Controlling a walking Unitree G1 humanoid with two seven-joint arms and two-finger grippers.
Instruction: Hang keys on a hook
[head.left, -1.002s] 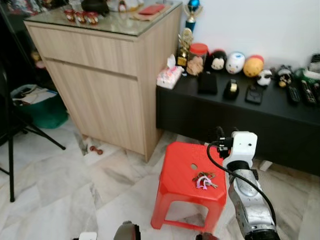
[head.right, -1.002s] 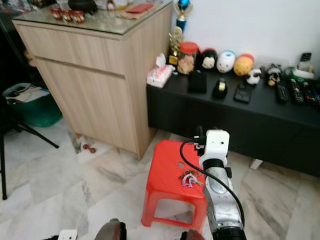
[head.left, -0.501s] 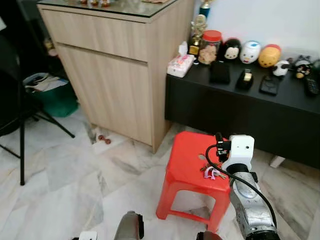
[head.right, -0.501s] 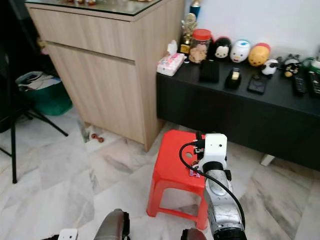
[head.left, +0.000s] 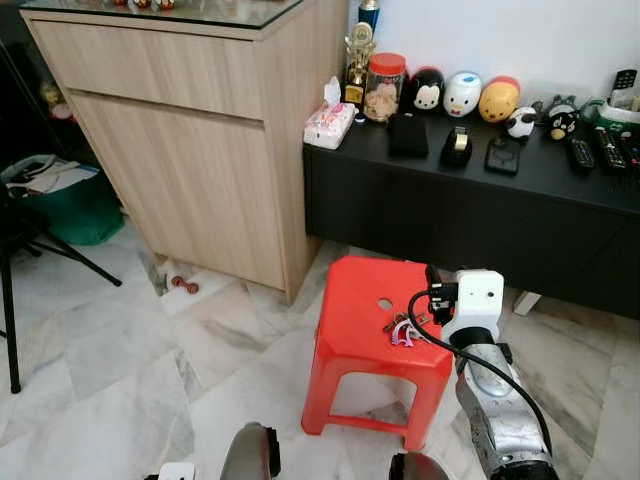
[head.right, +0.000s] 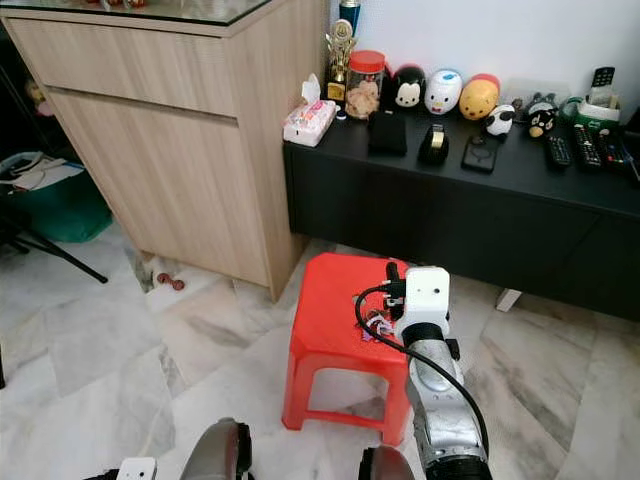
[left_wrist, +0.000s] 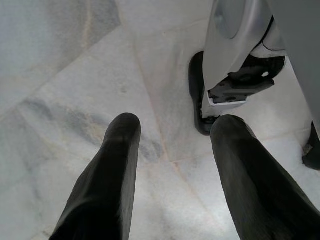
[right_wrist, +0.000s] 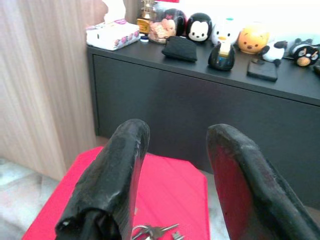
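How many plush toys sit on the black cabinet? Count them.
6, along the cabinet's back: dark red-and-black one partly behind the jar, black mouse, white duck, yellow bear, small panda, small dark toy. Others may hide behind the jar.

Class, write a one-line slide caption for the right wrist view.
Open right gripper poised above keys lying on a red stool, before a black cabinet.

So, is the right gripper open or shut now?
Open. The right gripper has its jaws held apart with nothing between them; the keys lie on the red stool just below.
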